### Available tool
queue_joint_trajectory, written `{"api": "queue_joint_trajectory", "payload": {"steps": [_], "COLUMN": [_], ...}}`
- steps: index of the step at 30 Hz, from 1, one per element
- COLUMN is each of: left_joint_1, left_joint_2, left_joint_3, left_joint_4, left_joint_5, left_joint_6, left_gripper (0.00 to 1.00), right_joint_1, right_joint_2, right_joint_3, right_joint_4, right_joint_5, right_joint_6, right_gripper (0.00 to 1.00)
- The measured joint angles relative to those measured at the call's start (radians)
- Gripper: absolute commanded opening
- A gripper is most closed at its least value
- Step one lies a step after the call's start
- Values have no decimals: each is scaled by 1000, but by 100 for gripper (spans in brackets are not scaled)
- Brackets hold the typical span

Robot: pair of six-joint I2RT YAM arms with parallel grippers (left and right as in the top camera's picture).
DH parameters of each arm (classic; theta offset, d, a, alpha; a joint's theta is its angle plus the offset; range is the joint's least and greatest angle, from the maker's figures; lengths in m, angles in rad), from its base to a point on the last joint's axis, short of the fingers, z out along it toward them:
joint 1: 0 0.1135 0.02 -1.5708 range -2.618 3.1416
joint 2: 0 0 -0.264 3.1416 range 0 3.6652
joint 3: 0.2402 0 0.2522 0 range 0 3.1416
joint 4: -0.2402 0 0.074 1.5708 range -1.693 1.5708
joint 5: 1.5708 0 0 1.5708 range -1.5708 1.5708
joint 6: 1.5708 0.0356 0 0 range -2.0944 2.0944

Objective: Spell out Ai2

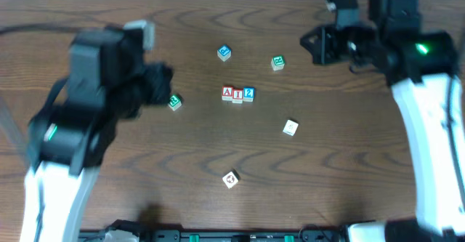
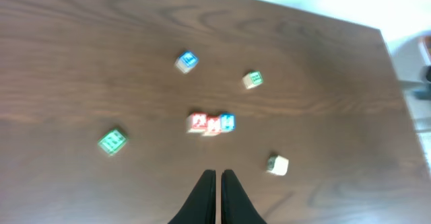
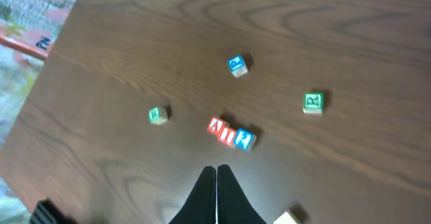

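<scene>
Three white cubes stand touching in a row at mid-table: the red "A" cube [image 1: 227, 92], the red "I" cube [image 1: 237, 94] and the blue "2" cube [image 1: 249, 93], reading left to right. The left wrist view shows them blurred, A [image 2: 197, 122], I [image 2: 213, 124], 2 [image 2: 227, 122]. The right wrist view shows A [image 3: 216, 126], I [image 3: 229, 134], 2 [image 3: 244, 139]. My left gripper [image 2: 218, 173] is shut and empty, raised to the left of the row. My right gripper [image 3: 216, 169] is shut and empty, raised at the far right.
Another blue-marked cube [image 1: 224, 51] lies behind the row. Green-marked cubes lie at the back right [image 1: 277, 62] and at the left [image 1: 174, 102]. A white cube [image 1: 290, 128] and a black-marked cube [image 1: 231, 179] lie nearer the front.
</scene>
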Motion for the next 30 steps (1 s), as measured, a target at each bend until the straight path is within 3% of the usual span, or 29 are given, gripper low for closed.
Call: {"api": "queue_joint_trajectory", "payload": {"steps": [2,13,23,30], "left_joint_1": [0,0,0,32], "left_joint_2": [-100,-433,-465,-467], "left_joint_3": [0,0,0,0], "left_joint_4": [-67,-217,-433,-430], "left_joint_5": [-51,-129,-140,-230], "left_joint_6": [28,58,58,87], "left_gripper": [98,95,95,95], "right_joint_1": [0,0,0,0], "right_joint_2": [-71,-272,-270,-270], "right_joint_3": [0,2,2,2], "right_joint_4": [-61,-347,-365,-365], "right_joint_5": [27,74,82,83], "right_joint_6": [-9,-24,-24,-24], "right_gripper": [99,99,99,99]}}
